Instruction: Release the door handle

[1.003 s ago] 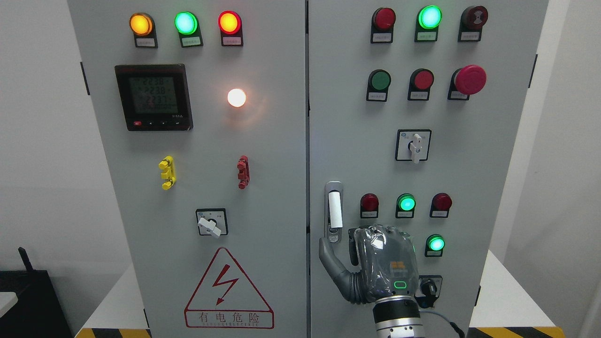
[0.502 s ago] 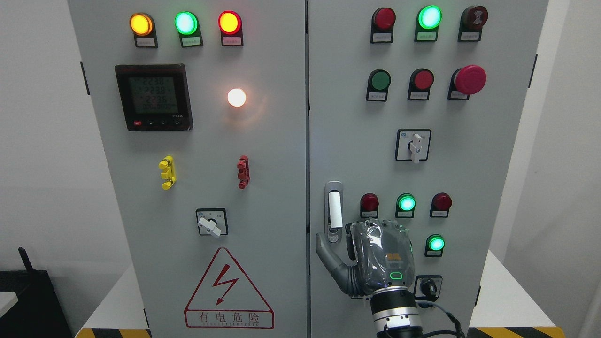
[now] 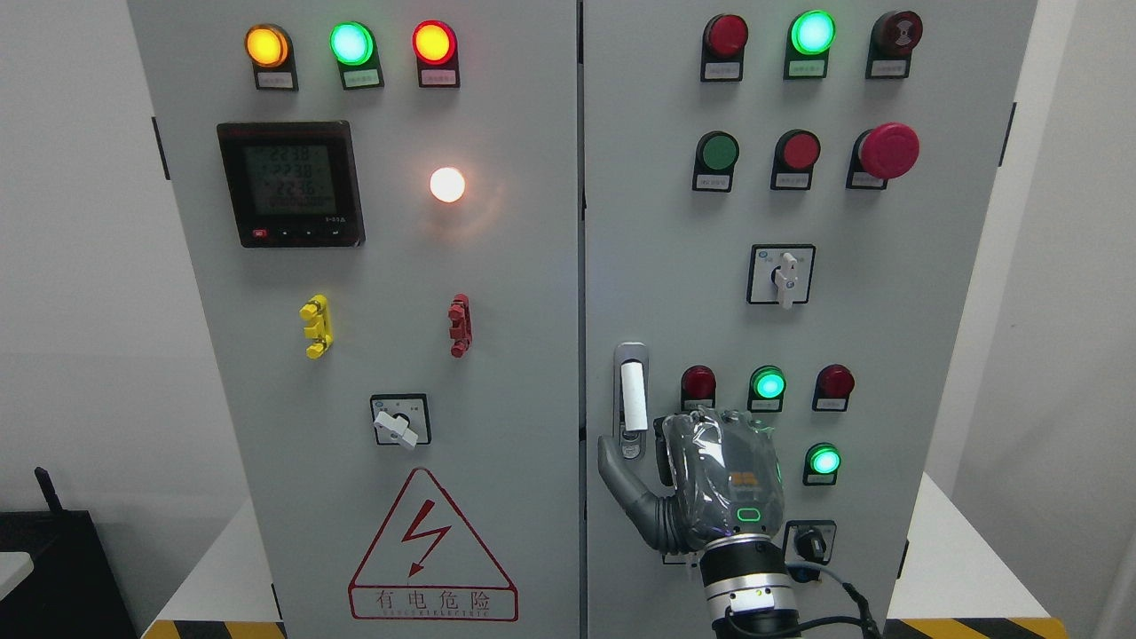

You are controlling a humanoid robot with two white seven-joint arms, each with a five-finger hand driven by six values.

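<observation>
1. Head view: the door handle (image 3: 632, 395) stands upright near the left edge of the right cabinet door (image 3: 674, 266), below the rotary switch (image 3: 782, 275).
2. The right robot hand (image 3: 701, 479) comes up from the bottom edge, just below and right of the handle.
3. Its thumb (image 3: 617, 470) points up beside the handle's lower end; whether it touches is unclear.
4. Its fingers look curled closed, grasping nothing.

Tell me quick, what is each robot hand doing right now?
Left hand: not in view.
Right hand: just below the door handle; whether its fingers grip anything cannot be told.
</observation>
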